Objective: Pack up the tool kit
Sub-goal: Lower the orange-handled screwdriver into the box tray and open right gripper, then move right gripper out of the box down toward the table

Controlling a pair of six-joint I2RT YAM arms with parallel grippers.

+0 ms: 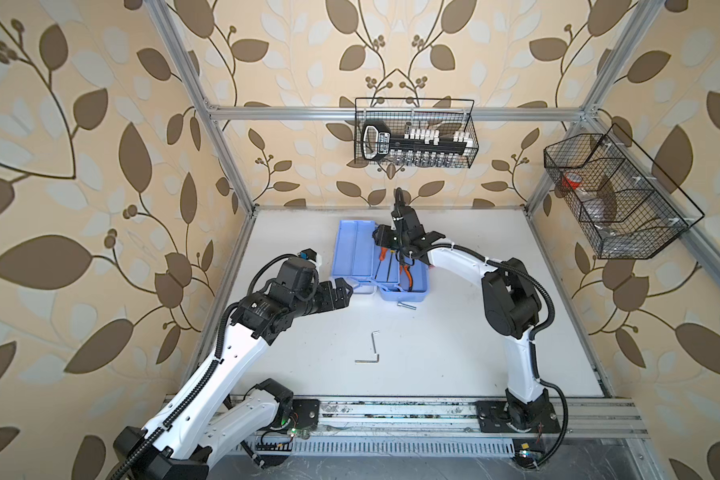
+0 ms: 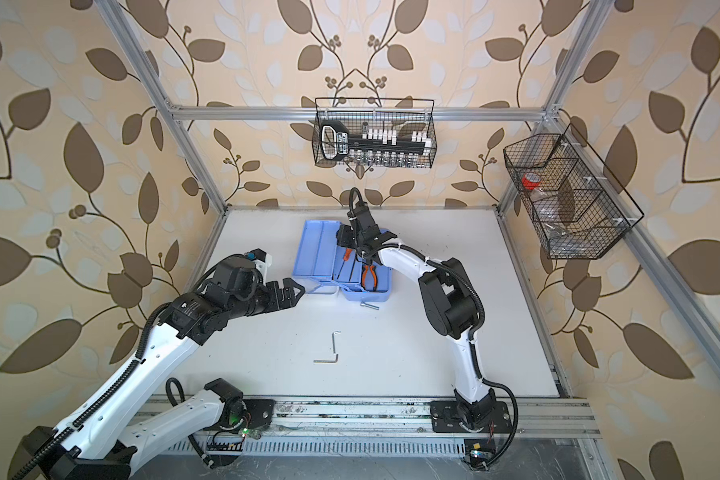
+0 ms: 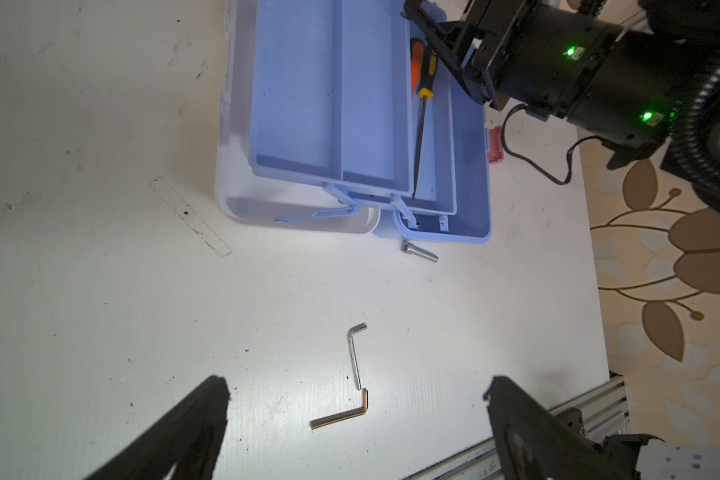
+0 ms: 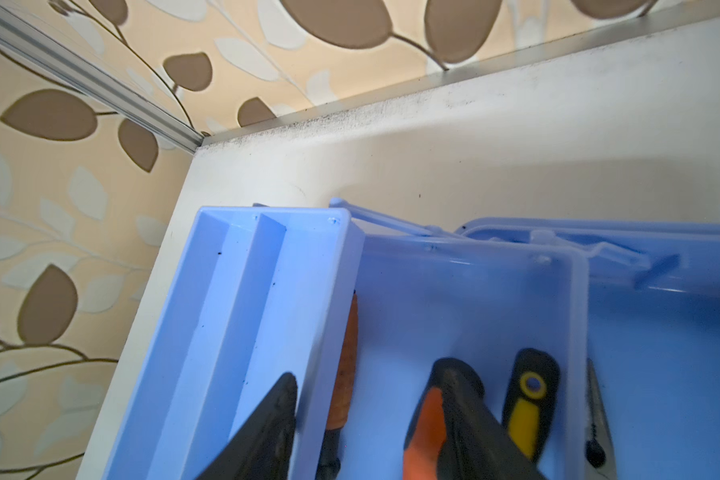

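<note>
A light blue plastic tool case [image 1: 352, 249] with stepped trays stands open at the far middle of a white table [image 1: 454, 353]. In both top views the right arm covers the case's far end and hides the tool handles there. Orange and black pliers [image 2: 368, 276] lie in the base compartment; the right wrist view shows only their metal tip. In the middle tray lie a yellow and black screwdriver [image 3: 427, 75] and an orange-handled screwdriver [image 4: 348, 374], which is half hidden beside the upper tray's wall. Another orange and black handle [image 4: 429, 415] is cut off by the picture's edge and partly covered by a finger; its tool cannot be told. The case's white lid [image 3: 242, 208] peeks out beneath the upper tray, and only a bit of the pinkish-red latch [image 3: 494, 143] shows.

The right gripper [image 4: 368, 372] hangs low over the case with its jaws partway apart. One finger is over the upper tray and one over the middle tray, clamping nothing visible. The left gripper [image 3: 356, 386] hovers just left of the case, jaws wide and empty.

A silver bolt [image 3: 420, 252] lies on the table just in front of the case. Nearer the front lie two L-shaped hex keys, a silver one [image 3: 355, 357] and a darker one [image 3: 341, 415], their ends almost touching.
</note>
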